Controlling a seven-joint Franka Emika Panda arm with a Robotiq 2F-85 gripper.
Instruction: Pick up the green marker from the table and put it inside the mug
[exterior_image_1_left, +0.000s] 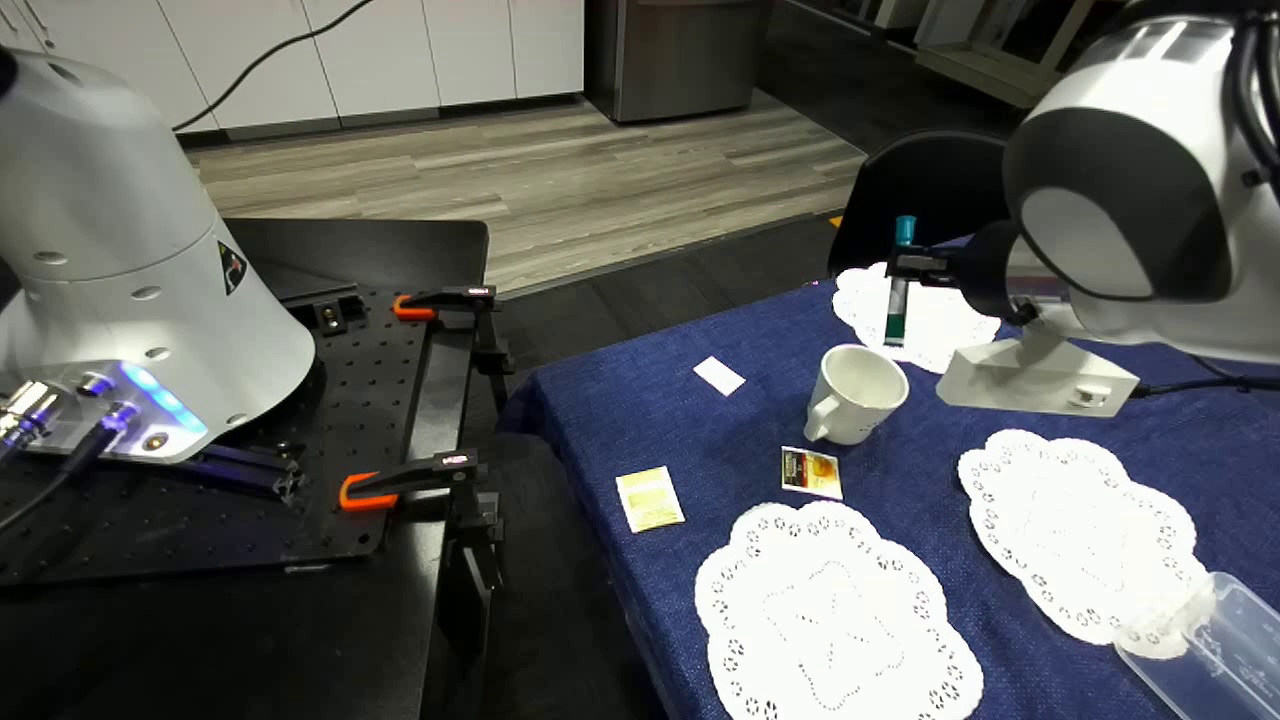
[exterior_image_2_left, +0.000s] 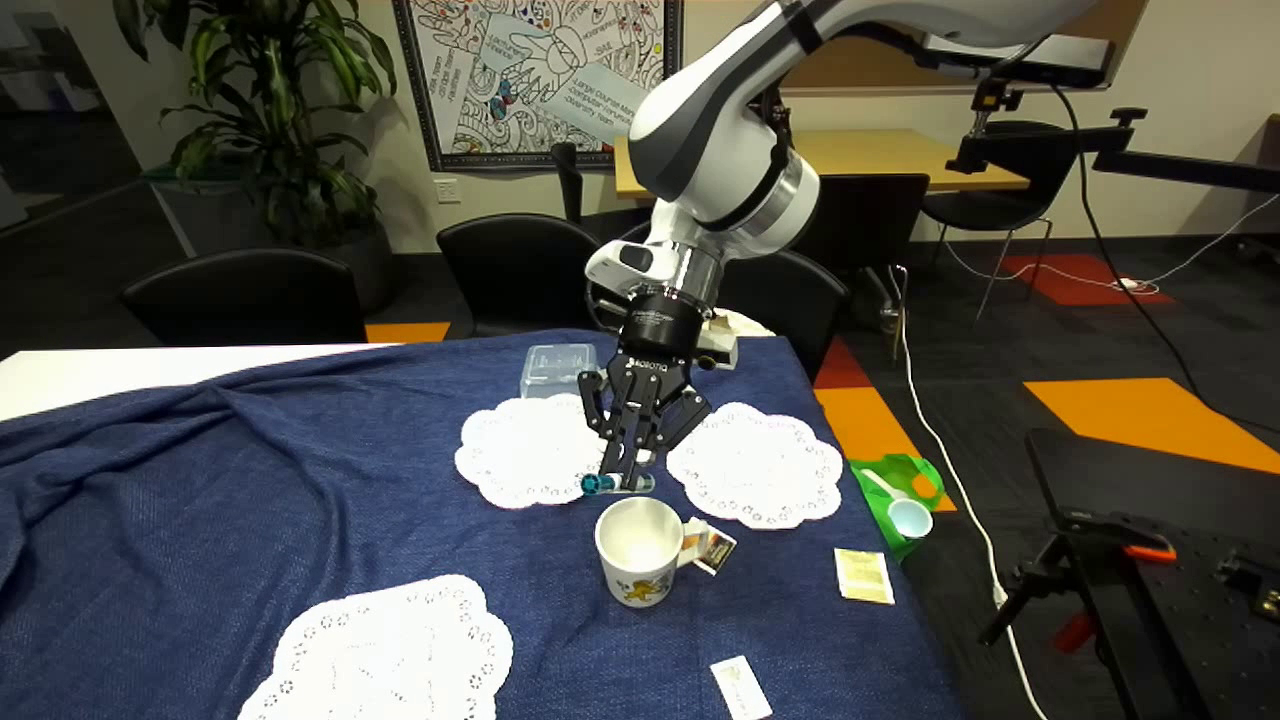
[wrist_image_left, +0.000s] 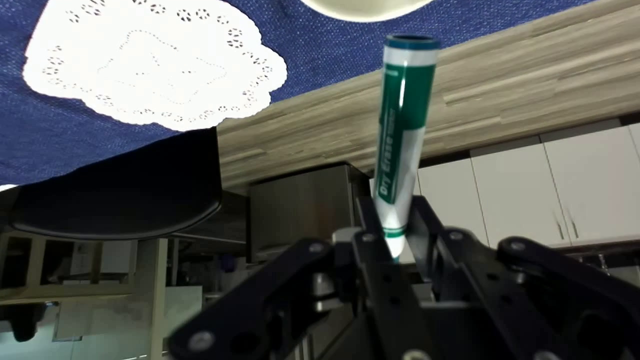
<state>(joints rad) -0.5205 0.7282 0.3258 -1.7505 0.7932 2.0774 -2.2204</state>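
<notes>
- The mug (exterior_image_1_left: 857, 395) is whole in both exterior views, yet the wrist view catches only a curve of its rim, up at the top.
- In an exterior view the mug's handle covers a corner of the small picture packet (exterior_image_2_left: 717, 551) behind it.
- The clear plastic box (exterior_image_1_left: 1225, 650) runs out of sight at the lower right of an exterior view, overlapping the edge of a lace doily (exterior_image_1_left: 1080, 535).
- Just past the edge of the blue-draped table (exterior_image_2_left: 250, 480), something green (exterior_image_2_left: 900, 470) carries a pale cup-like piece (exterior_image_2_left: 910, 519), too small to make out properly.
- The mug stands upright on the table, its pale inside showing in both exterior views.
- The gripper (wrist_image_left: 394, 215) is closed down narrow, with the green marker (wrist_image_left: 407, 120) pinched between its fingers; they cover part of the barrel, and both ends stick out.
- "Dry Erase" is readable along the barrel in the wrist view.
- The marker is up off the table, outside the mug and near it; how it tilts, I honestly can't say.
</notes>
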